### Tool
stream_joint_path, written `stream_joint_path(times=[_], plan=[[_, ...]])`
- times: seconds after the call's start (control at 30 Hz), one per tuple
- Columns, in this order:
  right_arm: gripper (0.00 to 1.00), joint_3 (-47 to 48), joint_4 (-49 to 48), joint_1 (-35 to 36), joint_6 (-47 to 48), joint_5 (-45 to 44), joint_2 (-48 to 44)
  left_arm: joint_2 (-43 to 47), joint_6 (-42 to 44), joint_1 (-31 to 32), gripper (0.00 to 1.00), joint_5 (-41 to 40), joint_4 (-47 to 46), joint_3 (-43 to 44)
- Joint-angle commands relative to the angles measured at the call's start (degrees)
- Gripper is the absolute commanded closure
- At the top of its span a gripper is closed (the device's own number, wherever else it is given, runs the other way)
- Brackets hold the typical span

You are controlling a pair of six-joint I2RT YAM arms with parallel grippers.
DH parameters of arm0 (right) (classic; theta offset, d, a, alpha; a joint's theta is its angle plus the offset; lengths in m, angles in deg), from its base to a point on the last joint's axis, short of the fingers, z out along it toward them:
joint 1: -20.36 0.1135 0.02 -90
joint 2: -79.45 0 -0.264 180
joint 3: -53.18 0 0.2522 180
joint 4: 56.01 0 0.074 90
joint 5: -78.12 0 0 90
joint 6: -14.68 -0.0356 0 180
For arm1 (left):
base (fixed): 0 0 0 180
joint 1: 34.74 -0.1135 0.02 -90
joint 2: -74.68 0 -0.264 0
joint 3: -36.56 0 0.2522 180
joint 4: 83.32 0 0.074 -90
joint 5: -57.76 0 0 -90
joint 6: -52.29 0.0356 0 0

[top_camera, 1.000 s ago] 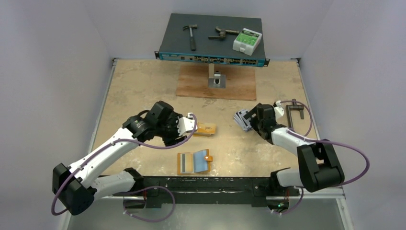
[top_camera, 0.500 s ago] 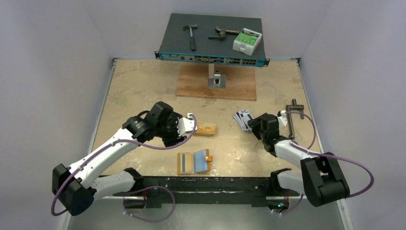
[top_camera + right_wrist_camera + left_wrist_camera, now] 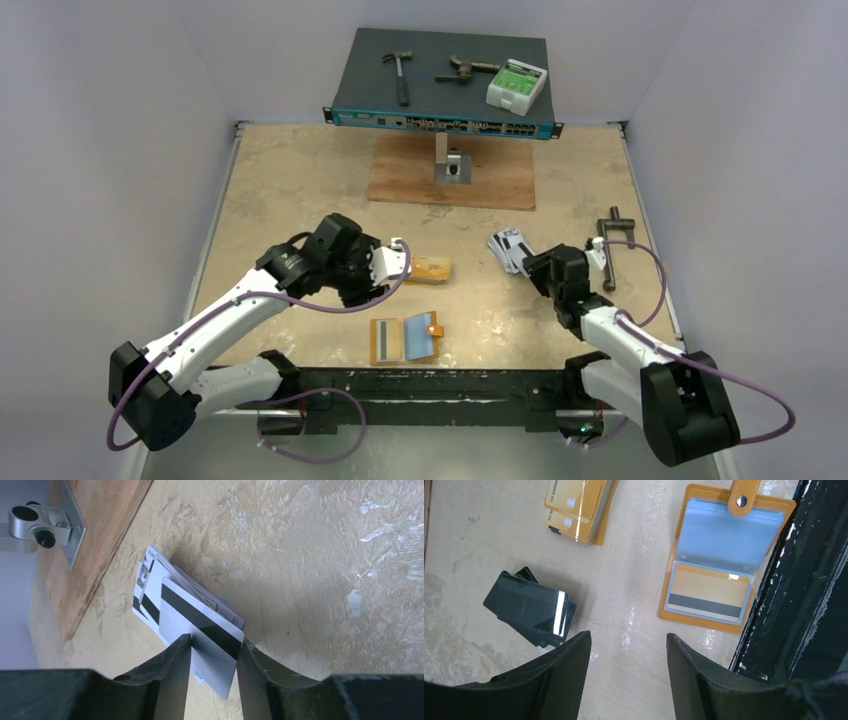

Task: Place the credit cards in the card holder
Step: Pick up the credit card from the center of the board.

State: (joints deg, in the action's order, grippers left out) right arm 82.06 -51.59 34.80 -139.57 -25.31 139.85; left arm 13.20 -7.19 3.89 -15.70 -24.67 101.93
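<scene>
Lying fanned on the right half of the desk (image 3: 300, 180), the silver-grey credit cards (image 3: 150, 585) formed a loose pile just in front of the wooden board (image 3: 90, 540). The top card (image 3: 200, 625) faced up with its black stripe showing. Its near end sat between the two fingers of the right claw (image 3: 214, 641). The fingers stood close on either side of that card, but the right wrist view did not settle whether they had pinched it or only flanked it.

Handling, by judgement: each card is light, thin, stiff and smooth. A card will probably slide on its neighbours, and flat on the desk it offers little edge. The free short end overhanging the pile looked the best hold, gripped across the faces.

The card holder (image 3: 714, 580) lay open at the near edge of the desk, between the two arms. Its snap tab was unfastened and its clear sleeves faced up. One yellow-orange card (image 3: 708, 594) was already seated in the lower sleeve. The sleeve mouths look narrow, so square entry should matter.

A yellow-orange card stack (image 3: 576, 507) rested beyond the holder. A dark glossy stack (image 3: 530, 607) lay to one side. The left claw (image 3: 628, 635) hung above the bare desk between them, spread and empty.
</scene>
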Motion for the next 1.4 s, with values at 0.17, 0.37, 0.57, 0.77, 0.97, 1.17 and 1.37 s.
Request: stream_joint_path(times=[0.17, 0.37, 0.57, 0.77, 0.97, 1.17, 1.37], plan=[[0.77, -0.2, 5.3, -0.1, 1.2, -1.0, -6.0, 1.3, -1.6, -0.5, 0.43, 1.2, -0.8, -0.3], [0.84, 0.3, 8.0, -0.1, 1.7, -0.4, -10.3, 1.8, -1.6, -0.5, 0.44, 1.1, -0.5, -0.2], [0.83, 2.0, 13.2, -0.1, 1.6, 1.3, -13.8, 1.7, -1.8, -0.5, 0.44, 1.5, -0.1, 0.5], [0.94, 4.8, 13.8, -0.2, 5.3, 4.7, -18.3, 1.9, -1.8, -0.5, 0.44, 1.8, 0.6, 1.9], [1.0, 10.1, 10.0, 0.5, 14.4, 18.0, -16.7, 3.0, -4.0, -1.1, 0.33, 6.1, 2.6, 4.7], [1.0, 16.3, 6.9, 11.0, 20.6, 26.2, -12.7, 3.6, -8.9, -7.4, 0.03, 19.2, 4.0, 8.5], [1.0, 26.3, 7.8, 26.0, 28.1, 31.1, -1.6, 2.9, -8.4, -15.1, 0.0, 32.9, 8.0, 12.3]])
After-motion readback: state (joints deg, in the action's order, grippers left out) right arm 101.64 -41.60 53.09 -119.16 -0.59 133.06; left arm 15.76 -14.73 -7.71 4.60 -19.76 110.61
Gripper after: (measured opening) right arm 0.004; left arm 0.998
